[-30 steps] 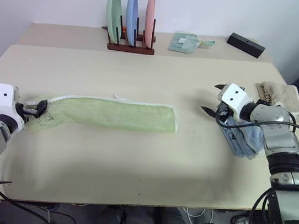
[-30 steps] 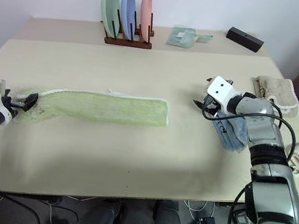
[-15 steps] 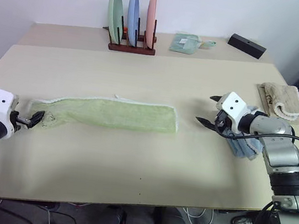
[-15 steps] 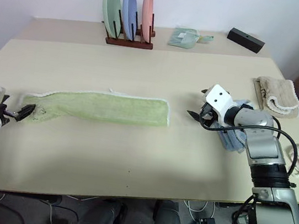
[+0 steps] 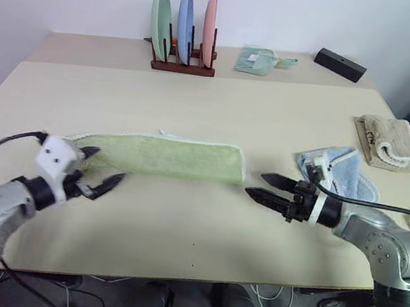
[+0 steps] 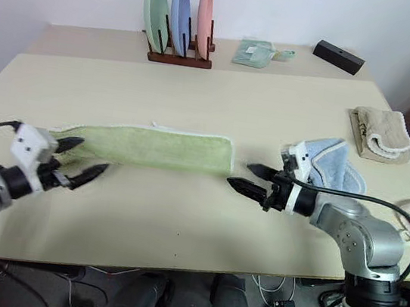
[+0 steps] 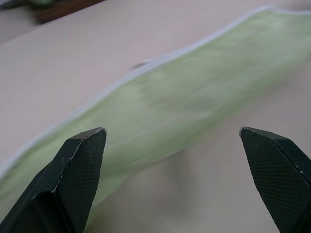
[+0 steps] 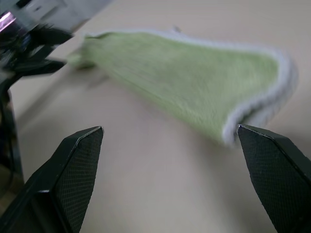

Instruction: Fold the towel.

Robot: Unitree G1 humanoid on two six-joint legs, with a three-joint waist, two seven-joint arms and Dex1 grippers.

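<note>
A wide pale wooden table [image 5: 180, 219] fills the room's foreground, with a second, narrower table surface pushed against the wall behind it. The towel [image 5: 166, 156], light green with white edging, lies flat near the table's middle as a long narrow strip, already folded lengthwise; its long axis runs from the robot's left to its right, with the rounded, doubled end pointing right. Its left end is partly covered by the left gripper [image 5: 99, 173], so the corner there is hard to make out. That gripper points toward the right with its two black fingers spread wide, holding nothing; the towel's near long edge lies just beside and beyond its fingertips. The right gripper [image 5: 265, 188] points left, also with fingers spread wide and empty, its tips just beside the towel's right end, with a narrow strip of bare table between them. Behind the right arm lies a crumpled light blue towel [image 5: 336, 170], partly hidden by the wrist. A beige towel [image 5: 388, 141] sits folded near the right edge. On the rear surface stands a dark wooden rack with three upright plates [image 5: 183, 24], green, blue and pink, then a small pale green dustpan [image 5: 255, 59] and a black box [image 5: 340, 64].
</note>
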